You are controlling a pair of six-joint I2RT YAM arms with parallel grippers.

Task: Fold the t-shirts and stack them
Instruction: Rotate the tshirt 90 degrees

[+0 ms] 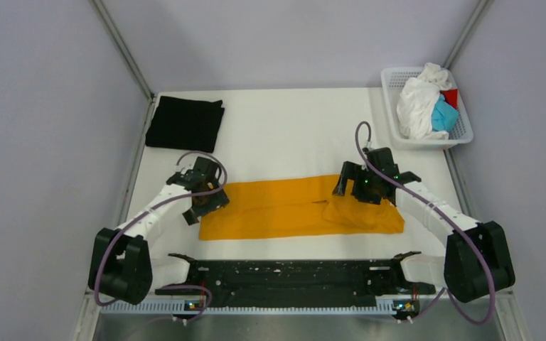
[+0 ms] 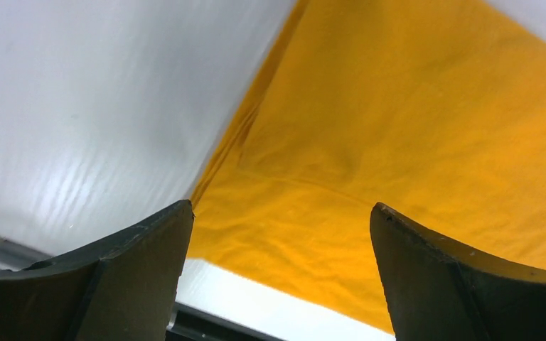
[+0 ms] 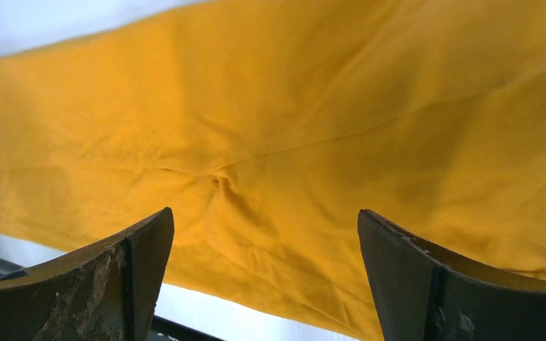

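Observation:
An orange-yellow t-shirt [image 1: 291, 208] lies as a long flat strip across the middle of the white table [image 1: 291, 128]; its right end is doubled over. My left gripper [image 1: 200, 204] hangs open over the strip's left end [image 2: 370, 142], jaws wide, nothing between them. Above the doubled right end [image 3: 277, 128] my right gripper [image 1: 360, 186] is open too, holding nothing. A black t-shirt [image 1: 185, 123] lies folded at the far left. White [image 1: 416, 106], light blue [image 1: 443, 115] and red [image 1: 451, 96] t-shirts are bunched in the basket.
A white mesh basket [image 1: 465, 133] stands at the far right corner. A black bar [image 1: 291, 277] runs along the near edge between the arm bases. Grey walls close in the left, back and right sides.

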